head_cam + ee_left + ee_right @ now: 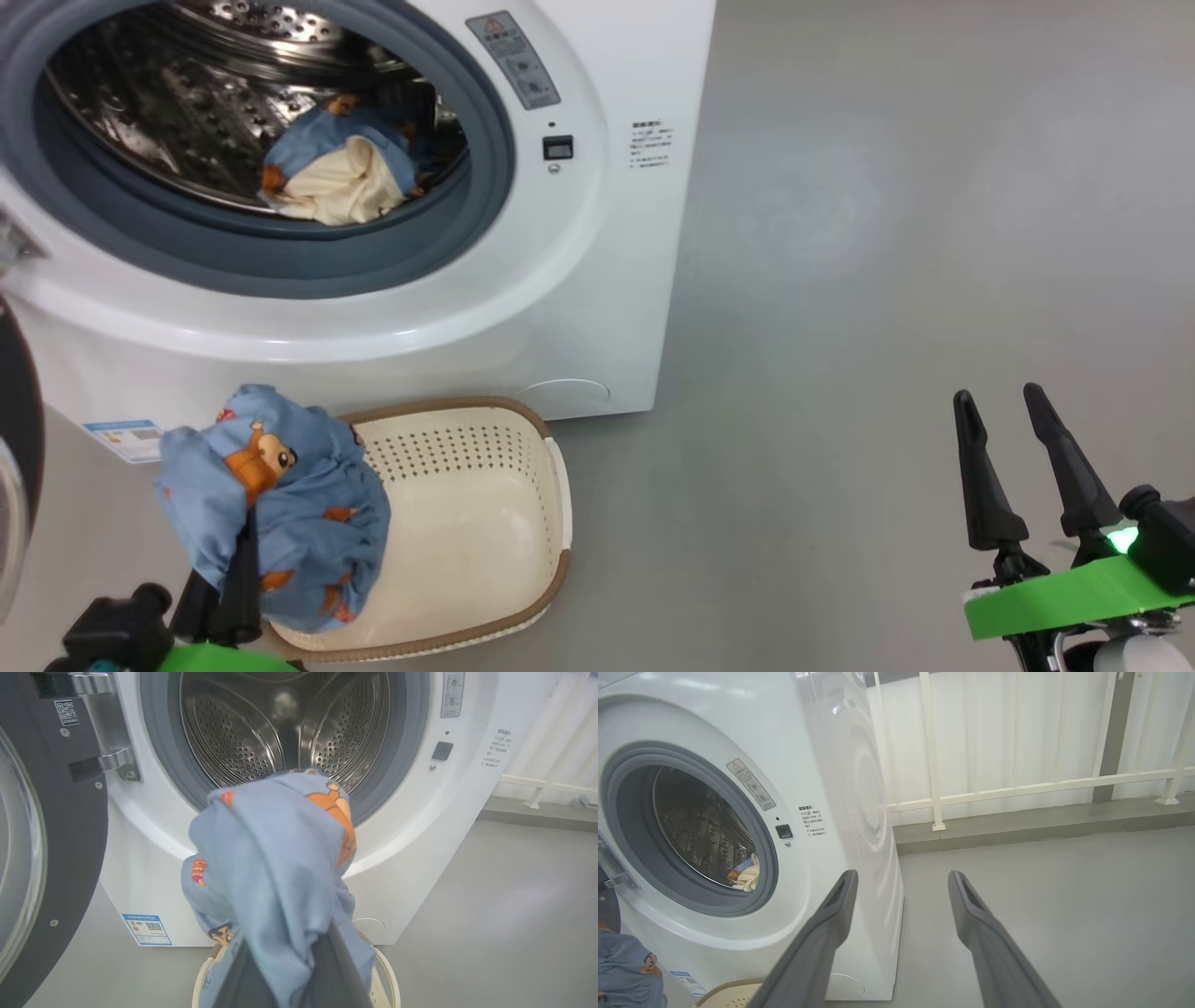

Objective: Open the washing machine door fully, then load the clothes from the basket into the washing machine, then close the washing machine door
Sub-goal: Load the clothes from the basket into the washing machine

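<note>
Your left gripper (241,569): clamps soft bear-print clothes (299,513) | right gripper (1001,403): dark fingers spread, empty | perforated basket (448,459) beneath

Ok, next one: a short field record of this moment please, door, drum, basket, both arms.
door: washing machine door open, at the left
drum: blue and cream clothes lying inside the washing machine
basket: basket on the floor in front, bare where visible
left arm: left gripper shut on blue bear-print garment, held above the basket
right arm: right gripper open, empty, over floor
</note>
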Available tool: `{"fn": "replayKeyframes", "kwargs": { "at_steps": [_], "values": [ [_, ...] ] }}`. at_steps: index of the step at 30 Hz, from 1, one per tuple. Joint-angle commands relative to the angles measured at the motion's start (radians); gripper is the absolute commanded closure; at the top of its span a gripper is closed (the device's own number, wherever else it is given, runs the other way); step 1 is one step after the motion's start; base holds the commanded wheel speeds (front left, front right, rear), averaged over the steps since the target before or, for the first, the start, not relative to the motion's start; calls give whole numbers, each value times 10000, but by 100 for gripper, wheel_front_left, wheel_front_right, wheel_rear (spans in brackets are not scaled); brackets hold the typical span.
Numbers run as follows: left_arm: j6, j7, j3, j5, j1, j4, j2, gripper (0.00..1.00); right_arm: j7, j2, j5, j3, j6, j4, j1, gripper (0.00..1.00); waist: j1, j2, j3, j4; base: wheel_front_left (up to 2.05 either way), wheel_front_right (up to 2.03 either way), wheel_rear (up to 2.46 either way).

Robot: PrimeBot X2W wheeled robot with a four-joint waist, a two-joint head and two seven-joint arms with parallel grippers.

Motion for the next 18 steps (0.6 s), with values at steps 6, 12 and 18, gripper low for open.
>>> {"fn": "replayKeyframes", "kwargs": {
  "at_steps": [6,12,18],
  "values": [
    [91,-106,672,408,333,-1084,-149,100,-80,-209,49,74,44,-278,55,0,0,-1,-110,163,0,0,0],
    [31,-106,816,531,426,-1263,-252,100,-80,-186,48,79,44,-283,53,0,0,-1,-147,129,0,0,0],
    [-19,-107,901,587,388,-1299,-293,100,-80,-169,43,103,44,-282,56,0,0,-1,-131,73,0,0,0]
  ]
}}
